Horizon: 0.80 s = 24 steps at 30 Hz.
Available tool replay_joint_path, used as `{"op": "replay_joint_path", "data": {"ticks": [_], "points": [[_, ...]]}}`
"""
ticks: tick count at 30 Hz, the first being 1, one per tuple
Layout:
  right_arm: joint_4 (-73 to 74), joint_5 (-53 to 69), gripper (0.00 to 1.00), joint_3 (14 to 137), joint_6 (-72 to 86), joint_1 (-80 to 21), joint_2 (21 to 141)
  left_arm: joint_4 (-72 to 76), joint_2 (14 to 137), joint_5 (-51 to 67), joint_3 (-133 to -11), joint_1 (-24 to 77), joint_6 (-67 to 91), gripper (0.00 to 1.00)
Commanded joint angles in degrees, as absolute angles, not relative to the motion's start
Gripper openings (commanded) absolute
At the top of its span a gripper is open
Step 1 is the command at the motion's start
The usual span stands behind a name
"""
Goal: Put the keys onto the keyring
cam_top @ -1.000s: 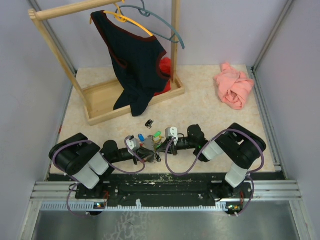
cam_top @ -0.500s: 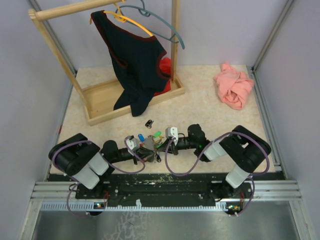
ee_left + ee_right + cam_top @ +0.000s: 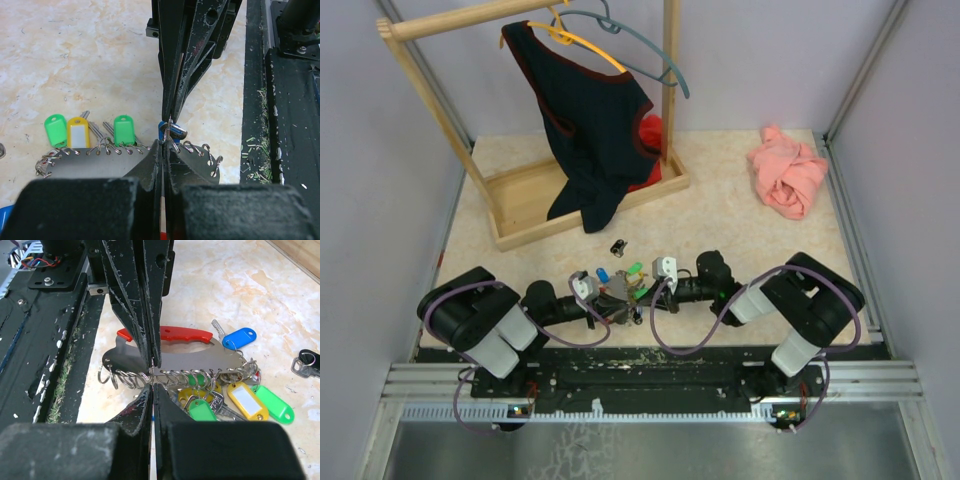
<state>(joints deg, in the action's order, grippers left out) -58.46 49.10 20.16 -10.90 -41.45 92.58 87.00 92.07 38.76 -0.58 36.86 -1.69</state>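
Observation:
The keyring [image 3: 200, 357] is a flat grey metal plate with a red handle [image 3: 175, 333] and a row of wire rings along its edge. Several keys hang from it by green [image 3: 124, 130], yellow [image 3: 78, 132] and blue [image 3: 239, 338] heads. My left gripper [image 3: 164, 143] is shut on the plate's ringed edge. My right gripper [image 3: 153, 386] meets it tip to tip, shut on the same ringed edge. In the top view both grippers, left [image 3: 618, 301] and right [image 3: 638, 290], lie low over the keyring [image 3: 617, 289].
A loose black key [image 3: 306, 361] lies on the table beyond the bunch, also seen from above [image 3: 617, 246]. A wooden rack [image 3: 525, 205] with a dark garment [image 3: 592, 125] stands at the back left. A pink cloth [image 3: 787, 172] lies back right. The black base rail [image 3: 290, 115] runs beside the grippers.
The right arm's elbow has drifted slightly to the right. Both grippers stay shut at the same spot on the keyring.

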Motion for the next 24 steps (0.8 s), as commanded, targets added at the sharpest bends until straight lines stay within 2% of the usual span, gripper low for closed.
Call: {"op": "replay_joint_path", "data": {"ticks": [1,24], "points": [[-60.3,49.7,0.0,20.2,-11.3,-41.0,90.9,102.6,91.3,38.8,1.5,36.7,-1.4,0.01],[-61.5,51.7,0.0,21.5,-10.5,-41.1,92.5,102.6,92.1,40.4,0.8,36.7,-1.3,0.01]]}}
